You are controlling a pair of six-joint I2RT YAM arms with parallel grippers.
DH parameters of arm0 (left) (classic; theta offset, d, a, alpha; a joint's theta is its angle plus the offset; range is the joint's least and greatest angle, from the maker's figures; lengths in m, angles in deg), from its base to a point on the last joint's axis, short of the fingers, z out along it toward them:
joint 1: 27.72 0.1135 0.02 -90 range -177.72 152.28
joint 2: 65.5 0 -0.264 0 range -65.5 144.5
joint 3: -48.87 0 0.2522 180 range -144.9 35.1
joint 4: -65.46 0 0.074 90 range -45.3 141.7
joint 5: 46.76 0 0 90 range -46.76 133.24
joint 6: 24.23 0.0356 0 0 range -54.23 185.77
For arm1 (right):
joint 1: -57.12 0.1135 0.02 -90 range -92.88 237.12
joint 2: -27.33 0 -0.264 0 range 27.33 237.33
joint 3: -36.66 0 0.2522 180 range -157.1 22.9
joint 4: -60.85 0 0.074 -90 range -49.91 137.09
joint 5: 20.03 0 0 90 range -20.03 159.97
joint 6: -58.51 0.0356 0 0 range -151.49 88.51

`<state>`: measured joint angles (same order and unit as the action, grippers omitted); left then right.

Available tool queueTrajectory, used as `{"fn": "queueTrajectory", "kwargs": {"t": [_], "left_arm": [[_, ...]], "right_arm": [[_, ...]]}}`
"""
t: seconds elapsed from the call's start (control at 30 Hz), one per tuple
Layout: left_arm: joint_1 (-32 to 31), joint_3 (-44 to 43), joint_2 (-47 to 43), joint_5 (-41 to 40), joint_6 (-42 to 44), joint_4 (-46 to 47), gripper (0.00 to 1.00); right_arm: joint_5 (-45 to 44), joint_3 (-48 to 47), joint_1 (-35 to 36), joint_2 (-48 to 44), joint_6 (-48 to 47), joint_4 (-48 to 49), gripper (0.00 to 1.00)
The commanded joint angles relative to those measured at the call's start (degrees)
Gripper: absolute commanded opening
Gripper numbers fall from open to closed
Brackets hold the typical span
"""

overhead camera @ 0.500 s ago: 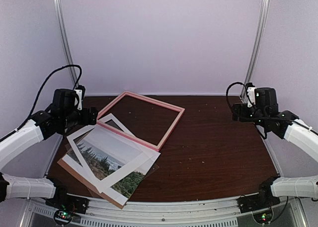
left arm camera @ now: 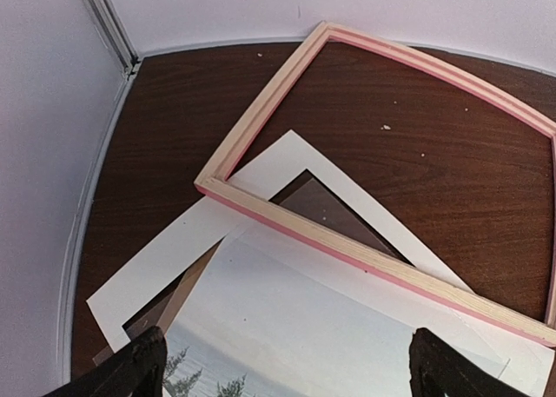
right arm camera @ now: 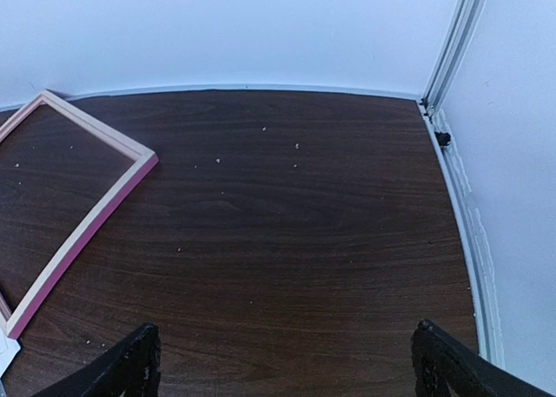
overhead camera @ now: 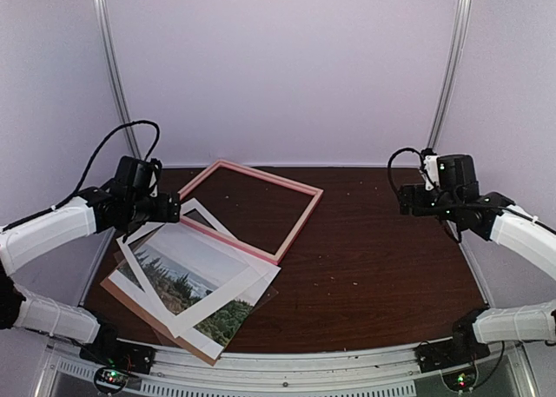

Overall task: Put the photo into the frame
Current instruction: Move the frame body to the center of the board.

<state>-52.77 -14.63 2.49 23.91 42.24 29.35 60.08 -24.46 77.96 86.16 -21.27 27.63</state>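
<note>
One photo [overhead camera: 193, 280], pale sky over dark green trees, lies at the near left corner of the table [overhead camera: 391, 267], partly under a white mat [overhead camera: 132, 251]. The pink frame [overhead camera: 300, 226] lies just behind, touching it. The left gripper [left arm camera: 282, 371] and the right gripper [right arm camera: 287, 358] hover with jaws spread.

My left arm [overhead camera: 52, 228] and right arm [overhead camera: 521, 232] wear white shells on the long links, with black joints and wrist heads. A black cable [overhead camera: 117, 141] loops above each wrist. The left pincer [left arm camera: 284, 349] has matt black, blunt fingers [left arm camera: 130, 371].
</note>
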Motion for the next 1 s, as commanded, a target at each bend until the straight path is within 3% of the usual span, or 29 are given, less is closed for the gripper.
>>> {"fn": "queueTrajectory", "kwargs": {"t": [0.0, 0.2, 0.4, 0.73, 0.97], "left_arm": [[0.63, -4.36, 5.27, -0.51, -1.82, 1.42, 0.98], [1.52, -13.62, 16.16, -0.35, -1.53, -2.72, 0.98], [8.70, -21.90, 27.90, 5.58, -1.66, -4.34, 0.95], [18.09, -45.83, 53.49, 14.11, 9.93, -10.50, 0.90], [19.26, -58.23, 64.59, 15.30, 15.76, -16.58, 0.85]], "right_arm": [[3.02, -2.01, 1.15, 3.62, -0.46, 0.30, 1.00], [4.34, -4.38, 2.50, 9.24, 1.09, 0.62, 1.00], [6.76, -4.57, 3.27, 12.35, 2.33, 2.62, 1.00], [8.81, -1.77, 3.93, 14.92, 3.14, 5.15, 1.00], [9.72, -1.67, 4.12, 17.59, 3.56, 6.64, 1.00]]}}
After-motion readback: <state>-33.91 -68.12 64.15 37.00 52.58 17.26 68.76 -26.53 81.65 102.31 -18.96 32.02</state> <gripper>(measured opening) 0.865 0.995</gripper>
